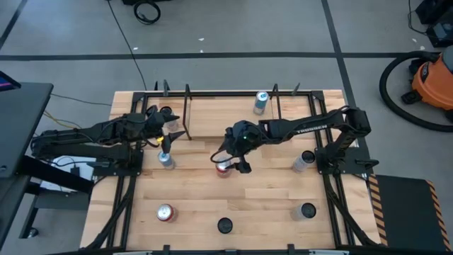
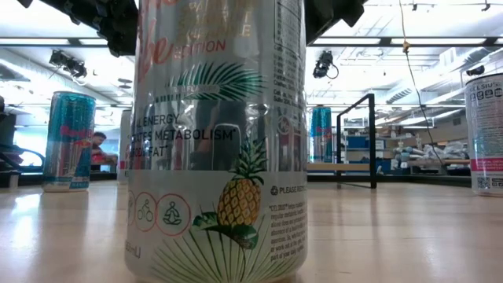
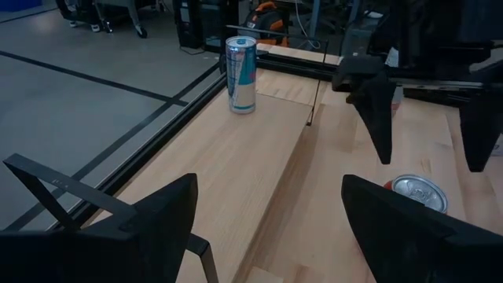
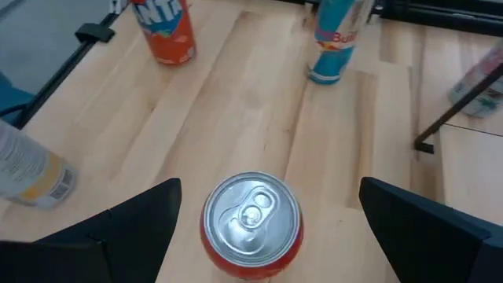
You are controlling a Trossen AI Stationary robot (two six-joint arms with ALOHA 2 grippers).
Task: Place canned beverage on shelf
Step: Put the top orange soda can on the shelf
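A red can (image 4: 251, 226) with a silver top stands upright on the table's middle (image 1: 224, 168). My right gripper (image 4: 271, 189) hovers over it, open, one finger on either side of the can and apart from it; the high view shows this gripper (image 1: 231, 160) too. The shelf (image 1: 219, 113), black rods around a light wood board, stands at the table's far edge. A blue-and-silver can (image 1: 262, 101) stands upright on its board, also seen in the left wrist view (image 3: 241, 75). My left gripper (image 3: 267, 236) waits open and empty by the shelf's left end (image 1: 175, 132).
More cans stand about the table: a blue-silver one (image 1: 165, 159) and a red one (image 1: 165, 212) at the left, dark-topped ones (image 1: 225, 225) (image 1: 307, 210) near the front, a pale one (image 1: 304, 161) at the right. An orange can (image 4: 165, 31) shows in the right wrist view.
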